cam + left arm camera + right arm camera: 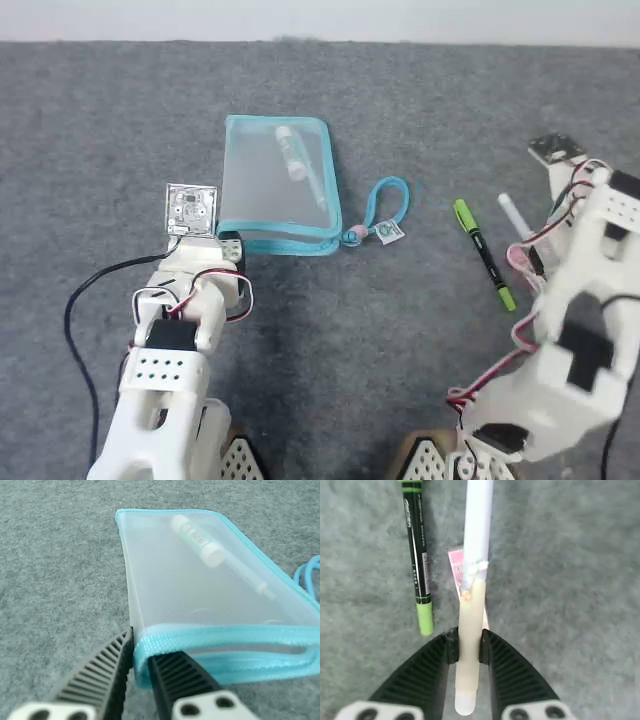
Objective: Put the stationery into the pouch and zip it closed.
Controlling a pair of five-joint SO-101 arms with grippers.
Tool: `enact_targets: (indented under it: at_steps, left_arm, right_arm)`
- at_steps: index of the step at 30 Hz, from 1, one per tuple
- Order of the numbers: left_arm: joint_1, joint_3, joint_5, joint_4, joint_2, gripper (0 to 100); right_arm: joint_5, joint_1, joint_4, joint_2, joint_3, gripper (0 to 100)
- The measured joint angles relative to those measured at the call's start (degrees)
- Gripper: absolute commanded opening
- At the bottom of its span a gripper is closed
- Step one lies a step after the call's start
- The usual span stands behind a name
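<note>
The pouch (pixel 200 595) and its blue cord (pixel 306 575) run off the left wrist view's edge. In the right wrist view the white pen (pixel 476 540) and green marker (pixel 417 565) are cut off at their far ends. The pen also hides most of a pink item (pixel 454 567), which I cannot identify.

Bright, even light (shadows faint and soft); slight sheen on the pouch (pixel 200 595).

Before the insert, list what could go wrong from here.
The right gripper pinches the white pen near one end, so it may pivot or slip. The left gripper holds only a corner of the pouch, whose mouth looks nearly flat; the pen tip could snag or push the pouch away.
</note>
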Motion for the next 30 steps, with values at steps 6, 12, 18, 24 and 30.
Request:
enact_targets:
  at_steps: [6, 12, 18, 24, 30]
  left_arm:
    - [0.0, 0.0, 0.0, 0.0, 0.0, 1]
    - [0.0, 0.0, 0.0, 0.0, 0.0, 1]
    - [0.0, 0.0, 0.0, 0.0, 0.0, 1]
    - [0.0, 0.0, 0.0, 0.0, 0.0, 1]
    - [0.0, 0.0, 0.0, 0.0, 0.0, 1]
  right_arm:
    - [5.89, 1.49, -0.18, 5.8, -2.2, 8.0]
    - [7.47, 1.49, -0.18, 6.77, -2.2, 15.6]
    - [7.74, 1.58, 2.81, 6.77, -4.4, 15.6]
    - [9.67, 5.27, 4.04, 6.77, -6.59, 15.6]
    - [12.66, 7.74, 2.11, 6.77, -4.57, 15.5]
